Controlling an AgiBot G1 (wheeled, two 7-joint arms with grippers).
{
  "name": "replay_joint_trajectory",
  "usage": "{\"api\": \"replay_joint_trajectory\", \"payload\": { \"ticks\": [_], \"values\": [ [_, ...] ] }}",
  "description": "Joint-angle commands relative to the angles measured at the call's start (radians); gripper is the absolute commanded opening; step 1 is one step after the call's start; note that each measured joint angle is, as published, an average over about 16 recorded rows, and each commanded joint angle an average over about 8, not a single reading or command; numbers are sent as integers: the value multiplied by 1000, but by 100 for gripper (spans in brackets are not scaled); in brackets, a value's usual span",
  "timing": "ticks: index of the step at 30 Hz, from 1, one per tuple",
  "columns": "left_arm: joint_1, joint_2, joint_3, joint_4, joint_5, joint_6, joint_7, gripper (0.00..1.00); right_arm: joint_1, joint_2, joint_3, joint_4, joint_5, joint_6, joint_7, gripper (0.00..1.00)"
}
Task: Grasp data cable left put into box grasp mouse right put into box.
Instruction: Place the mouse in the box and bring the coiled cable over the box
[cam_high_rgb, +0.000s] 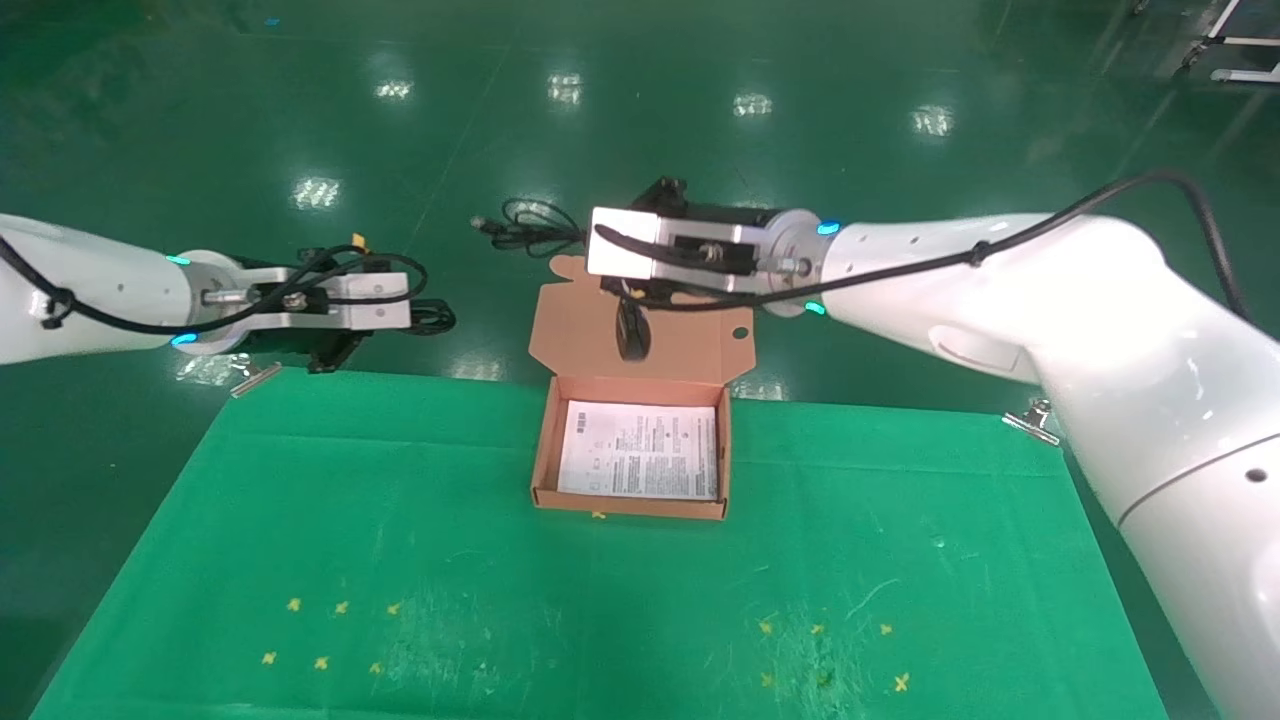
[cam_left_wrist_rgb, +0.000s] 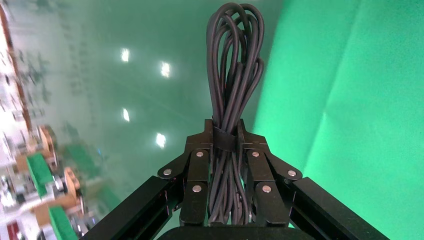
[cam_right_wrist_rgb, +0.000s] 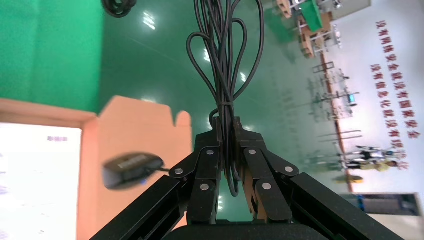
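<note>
The box sits open toward the far edge of the green mat, about midway between its left and right edges, with a white printed sheet lining its bottom and its lid standing up past the far edge. Metal clips hold the mat at its far corners.

Beyond the far left corner, the left gripper hangs over the green floor, its jaws pressed onto a tied bundle of black cable, whose loops stick out past the fingertips.

Behind the box, the right gripper is held in the air above the lid, jaws pinching the gathered cord of the mouse. The mouse dangles from that cord in front of the lid, above the far end of the box and not touching the sheet.
</note>
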Motion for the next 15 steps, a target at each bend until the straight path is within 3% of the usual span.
{"api": "replay_joint_trajectory", "payload": {
  "ticks": [1, 15],
  "values": [
    [3, -3, 5, 8, 22, 9, -25, 0, -6, -8, -12, -13, 13, -2, -3, 0],
    [12, -14, 9, -29, 53, 27, -74, 0, -60, -18, -226, -17, 172, 75, 71, 0]
  ]
}}
